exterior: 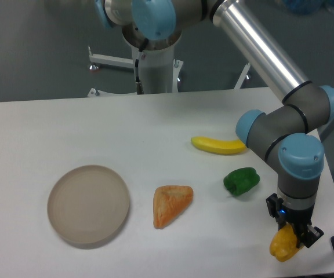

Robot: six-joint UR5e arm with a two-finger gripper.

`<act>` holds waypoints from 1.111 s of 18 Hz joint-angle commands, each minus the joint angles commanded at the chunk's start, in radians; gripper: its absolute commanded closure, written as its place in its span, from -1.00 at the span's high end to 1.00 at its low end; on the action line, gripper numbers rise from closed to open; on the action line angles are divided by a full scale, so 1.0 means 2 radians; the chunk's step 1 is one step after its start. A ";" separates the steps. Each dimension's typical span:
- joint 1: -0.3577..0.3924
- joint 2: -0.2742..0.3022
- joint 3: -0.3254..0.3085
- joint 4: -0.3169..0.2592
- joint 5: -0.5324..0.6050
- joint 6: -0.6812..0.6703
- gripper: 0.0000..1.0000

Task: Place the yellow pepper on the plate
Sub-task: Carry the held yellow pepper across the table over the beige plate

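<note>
There we saw the black two-finger hand (pixel 290 238) clamped on the small blocky yellow-orange toy pepper (pixel 285 245), well apart from the round beige-grey plate (pixel 88 204) on the white table (pixel 39 133).

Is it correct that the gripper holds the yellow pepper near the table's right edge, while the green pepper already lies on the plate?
Not quite. In the camera view the plate is empty; the green pepper lies on the table, right of the plate. The gripper does hold the yellow pepper near the right edge.

Banana (pixel 218 145), green pepper (pixel 241 180) and orange wedge (pixel 170 204) on white table (pixel 51 133).
</note>
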 joint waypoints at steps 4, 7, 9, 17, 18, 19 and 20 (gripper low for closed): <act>-0.003 0.003 -0.002 -0.002 0.000 -0.002 -0.13; -0.005 0.012 -0.009 -0.002 0.002 -0.002 -0.13; -0.005 0.027 -0.027 -0.002 0.002 -0.002 -0.13; -0.031 0.126 -0.136 -0.031 0.001 -0.076 -0.13; -0.038 0.139 -0.150 -0.039 0.001 -0.093 -0.13; -0.045 0.151 -0.160 -0.048 0.001 -0.110 -0.13; -0.054 0.162 -0.169 -0.058 0.001 -0.129 -0.13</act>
